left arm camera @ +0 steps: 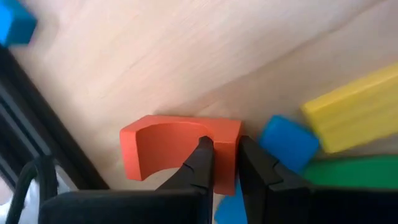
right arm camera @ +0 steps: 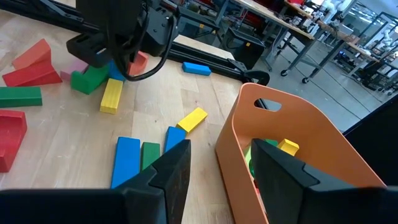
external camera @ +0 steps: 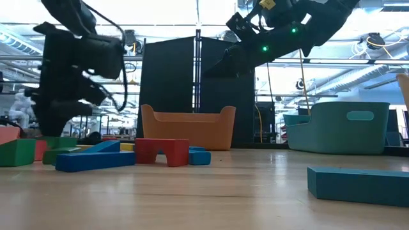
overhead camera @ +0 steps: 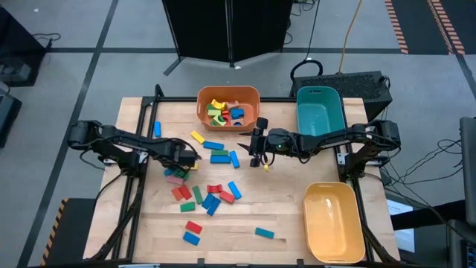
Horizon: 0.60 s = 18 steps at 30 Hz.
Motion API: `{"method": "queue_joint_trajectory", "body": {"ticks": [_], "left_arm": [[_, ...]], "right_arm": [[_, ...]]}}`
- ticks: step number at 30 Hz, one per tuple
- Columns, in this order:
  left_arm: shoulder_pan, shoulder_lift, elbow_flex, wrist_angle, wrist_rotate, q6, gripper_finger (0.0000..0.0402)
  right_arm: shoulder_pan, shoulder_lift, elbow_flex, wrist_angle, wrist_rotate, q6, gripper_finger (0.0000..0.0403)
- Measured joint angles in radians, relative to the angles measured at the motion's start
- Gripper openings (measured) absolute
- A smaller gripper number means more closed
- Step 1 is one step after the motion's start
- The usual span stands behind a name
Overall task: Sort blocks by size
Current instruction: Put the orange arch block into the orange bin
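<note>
The left gripper [left arm camera: 222,163] is down at the table's left-centre, its fingers pinching one leg of a small orange-red arch block [left arm camera: 180,152] that sits on the wood [left arm camera: 186,56] at the edge of the scattered pile. The grip looks risky: the fingers hold only a thin wall at one end of the arch, so the block may well pivot or slip out on lifting, since painted wood looks smooth and the weight hangs to one side. Its neighbours crowd in too; a blue block [left arm camera: 289,142] lies just beside the outer finger, with a yellow block [left arm camera: 354,109] and a green one [left arm camera: 354,174] close behind, and any of them could be nudged or dragged along. The right gripper [overhead camera: 257,152] hovers above the table centre just beside the orange bin [overhead camera: 227,95], fingers spread and empty; if both arms head for that bin, they might clash. The blocks are flat painted pieces with crisp edges: bars, arches and a wedge or two, in red, blue, green, yellow and pink. The bins are glossy moulded plastic with rounded corners: the orange bin already has blocks in it, while the teal bin [overhead camera: 320,119] and yellow bin [overhead camera: 333,223] show none. The tabletop is pale wood with fine grain.
</note>
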State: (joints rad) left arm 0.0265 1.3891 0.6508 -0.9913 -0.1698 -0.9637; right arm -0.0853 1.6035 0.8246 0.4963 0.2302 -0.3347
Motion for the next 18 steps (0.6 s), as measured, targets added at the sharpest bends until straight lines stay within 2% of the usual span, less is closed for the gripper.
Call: {"method": "queue_joint_trajectory", "body": {"ticks": [9,18], "left_arm": [[0.000,-0.001,0.091,-0.016,-0.021,0.091,0.0037],[-0.001,-0.001,0.219,-0.019,-0.042,0.355,0.0037]], "right_arm": [[0.000,0.000,0.000,0.000,0.000,0.000,0.0157],[0.000,0.000,0.000,0.000,0.000,0.000,0.0157]]}}
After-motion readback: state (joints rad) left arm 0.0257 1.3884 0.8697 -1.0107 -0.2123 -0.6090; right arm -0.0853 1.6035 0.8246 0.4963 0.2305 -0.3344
